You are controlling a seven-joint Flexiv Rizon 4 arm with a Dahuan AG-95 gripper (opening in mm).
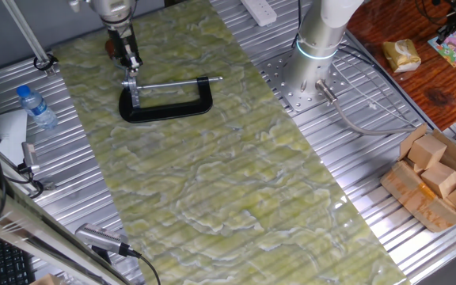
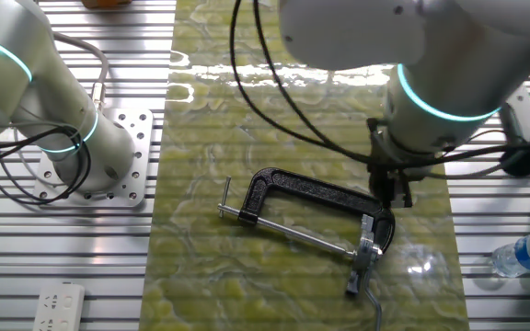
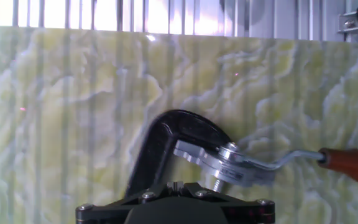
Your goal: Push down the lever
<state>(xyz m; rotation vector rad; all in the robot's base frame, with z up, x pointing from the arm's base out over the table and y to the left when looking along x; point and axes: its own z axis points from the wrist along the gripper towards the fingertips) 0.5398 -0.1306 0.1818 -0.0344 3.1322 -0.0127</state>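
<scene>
Hovering: fingers [image 1: 128, 62] above clamp [image 1: 167, 101] end | spread unclear | lever [image 2: 225, 198] unobstructed, mat around bare

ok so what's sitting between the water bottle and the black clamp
Nothing. In one fixed view, only bare ribbed metal table and a strip of the green mat separate the water bottle from the black clamp.

A ribbed metal table [image 1: 212, 261] fills the scene, and a green-yellow marbled mat [image 1: 212, 174] lies along its middle. At the far right stands a brown wooden desk [image 1: 418, 71]. Bright light reflects on the far end of the mat [image 2: 247, 69] in the other fixed view.
</scene>
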